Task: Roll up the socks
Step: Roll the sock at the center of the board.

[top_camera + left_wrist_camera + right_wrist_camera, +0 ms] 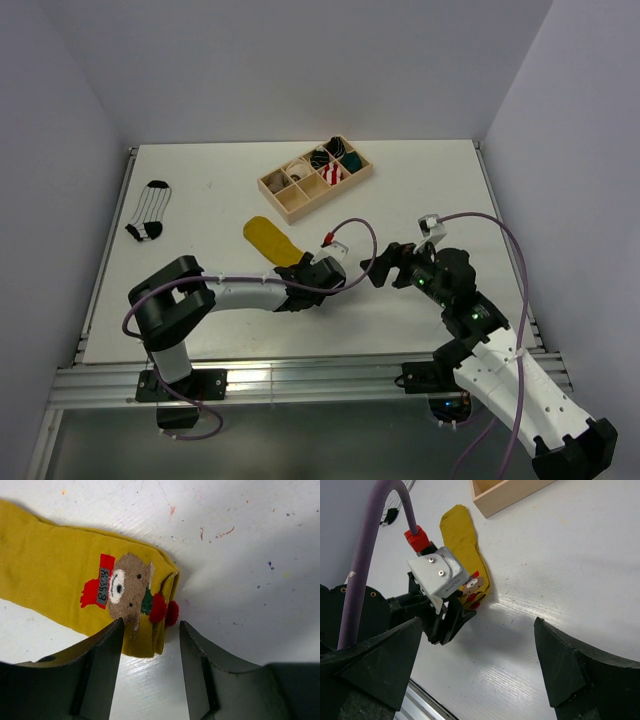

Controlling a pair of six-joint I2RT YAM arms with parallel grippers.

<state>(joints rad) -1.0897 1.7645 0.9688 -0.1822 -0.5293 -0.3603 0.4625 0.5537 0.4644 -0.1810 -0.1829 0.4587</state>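
Note:
The mustard-yellow sock (270, 238) lies flat on the table, its bear patch with red and white at the near end (125, 587). My left gripper (151, 625) is open and low over that patch end, with the sock's corner between the fingertips; in the top view it is at the sock's near end (303, 266). My right gripper (479, 622) is open and empty, hovering to the right of the left gripper (386, 266) and facing it and the sock (462, 540). The white sock with black stripes (150, 210) lies flat at the far left.
A wooden compartment box (315, 178) with rolled bundles stands at the back middle; its corner shows in the right wrist view (505, 495). A purple cable (355, 235) loops over the left wrist. The table's front rail (300, 375) runs along its near edge.

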